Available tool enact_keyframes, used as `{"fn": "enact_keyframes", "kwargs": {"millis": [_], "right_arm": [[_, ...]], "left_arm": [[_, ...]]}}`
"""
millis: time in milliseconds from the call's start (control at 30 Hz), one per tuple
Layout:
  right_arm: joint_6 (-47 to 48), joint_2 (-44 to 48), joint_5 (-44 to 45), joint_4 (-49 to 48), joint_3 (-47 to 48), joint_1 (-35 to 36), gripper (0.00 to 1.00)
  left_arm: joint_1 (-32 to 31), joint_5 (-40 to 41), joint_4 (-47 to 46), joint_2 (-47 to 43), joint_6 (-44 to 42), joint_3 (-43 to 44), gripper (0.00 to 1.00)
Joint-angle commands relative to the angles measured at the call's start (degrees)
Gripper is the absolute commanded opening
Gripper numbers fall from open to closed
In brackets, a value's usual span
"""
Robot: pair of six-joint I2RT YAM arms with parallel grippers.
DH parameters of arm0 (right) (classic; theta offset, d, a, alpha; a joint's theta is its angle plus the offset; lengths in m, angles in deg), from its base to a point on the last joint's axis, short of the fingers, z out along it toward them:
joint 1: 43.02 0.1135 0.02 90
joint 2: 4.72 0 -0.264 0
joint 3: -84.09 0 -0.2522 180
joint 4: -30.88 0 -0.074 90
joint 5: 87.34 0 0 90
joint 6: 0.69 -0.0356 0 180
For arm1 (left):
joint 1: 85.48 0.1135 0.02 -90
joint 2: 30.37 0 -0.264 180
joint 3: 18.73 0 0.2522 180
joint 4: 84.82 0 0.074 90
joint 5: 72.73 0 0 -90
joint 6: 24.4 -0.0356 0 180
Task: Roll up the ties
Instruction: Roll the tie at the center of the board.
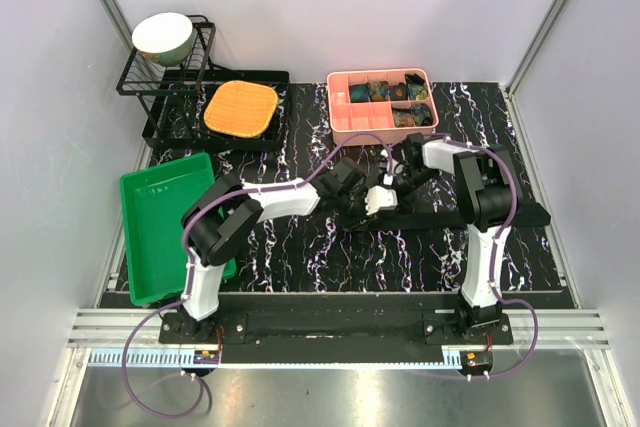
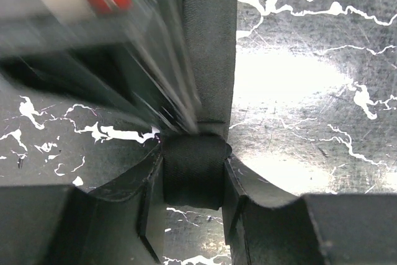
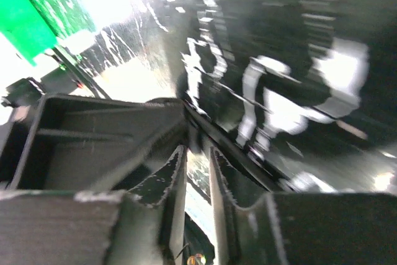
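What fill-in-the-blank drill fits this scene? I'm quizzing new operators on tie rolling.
1. The left gripper clamps the rolled end of a ____ tie.
2. The bowl sits on the wire ____.
3. The ____ box holds rolled ties.
4. The tray at left is ____.
Missing: black; rack; pink; green.

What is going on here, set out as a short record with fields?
Table: black marble-patterned top
Tie in work: black tie, one end rolled
Left gripper: shut on the tie's rolled end
Right gripper: slightly open, holding nothing visible
Done: rolled ties in pink box
Elsewhere: green tray, bowl on rack
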Motion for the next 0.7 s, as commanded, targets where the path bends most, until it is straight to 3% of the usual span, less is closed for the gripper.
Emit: {"fn": "enact_keyframes", "kwargs": {"millis": [0, 67, 167, 667], "right_arm": [[3.4, 5.0, -4.1, 2.2, 1.4, -5.0, 0.28], [3.8, 5.7, -5.7, 2.1, 0.3, -5.3, 0.38], [1.6, 6.9, -11.0, -1.8, -2.1, -5.1, 0.43], [-4.2, 5.7, -10.9, -13.8, -8.0, -0.8, 0.37]], "left_arm": [[-0.3, 6.2, 10.8, 4.1, -2.4, -0.7, 0.14], [-0.3, 6.3, 11.0, 4.5, -2.4, 0.2, 0.14], [-0.3, 6.2, 11.6, 4.9, -2.5, 1.0, 0.14], [-0.3, 6.1, 12.5, 5.8, -2.1, 2.0, 0.15]]}}
